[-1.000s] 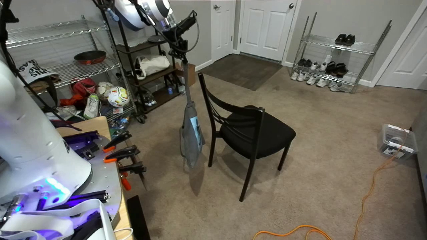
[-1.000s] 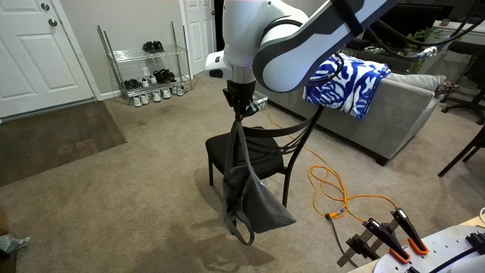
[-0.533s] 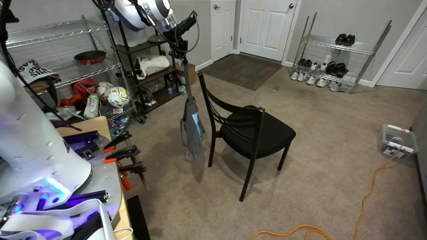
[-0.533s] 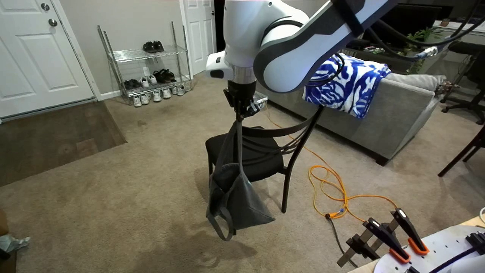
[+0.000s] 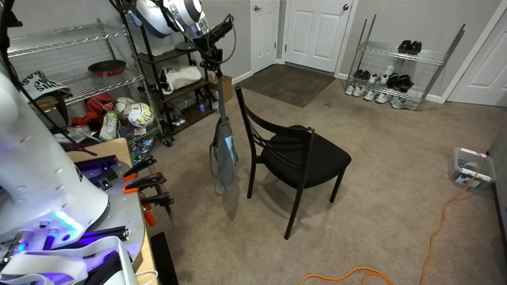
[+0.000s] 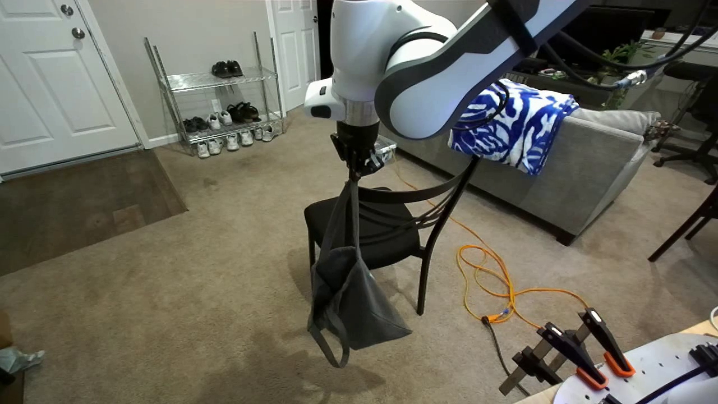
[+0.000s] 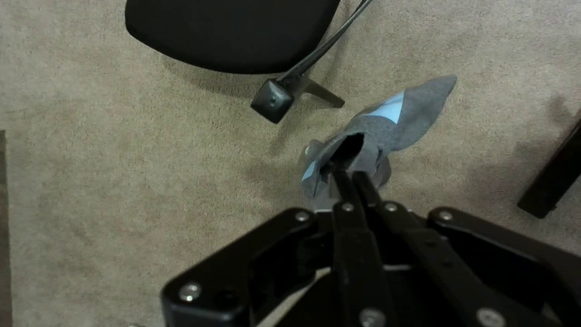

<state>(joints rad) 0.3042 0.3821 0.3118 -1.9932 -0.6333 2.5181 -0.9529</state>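
Grey bag (image 6: 367, 308) swung a bit, claw (image 6: 353, 176) pinching strap (image 5: 222, 98), wht cloth (image 5: 39, 89) w/ illeg. text.

Bag (image 5: 225, 158) beside chair (image 5: 313, 156), shoes (image 5: 414, 48) on rack (image 5: 441, 67) beyond, blanket (image 6: 507, 126) over sofa (image 6: 555, 191)

Shoe rack (image 5: 431, 57): wire type, stands against wall (image 5: 420, 19) in both exterior views. Black shoes (image 5: 410, 47) on upper shelf; further pairs lower down. White door (image 5: 319, 35): closed, dark floor patch (image 5: 287, 84) directly in front. Wire shelf (image 5: 67, 36): carries frying pan (image 5: 107, 68) below top level; ball (image 5: 140, 114) and sneaker (image 5: 109, 126) near each other on lower level. Brown shelf (image 5: 184, 92): just beside wire shelf, white bag (image 5: 182, 77) on middle board. Clear plastic box (image 5: 471, 166): on carpet (image 5: 376, 138). Couch (image 6: 538, 196): gray, blue-and-white blanket (image 6: 519, 126) draped over top. Orange cord (image 6: 510, 289): looped on carpet near couch.
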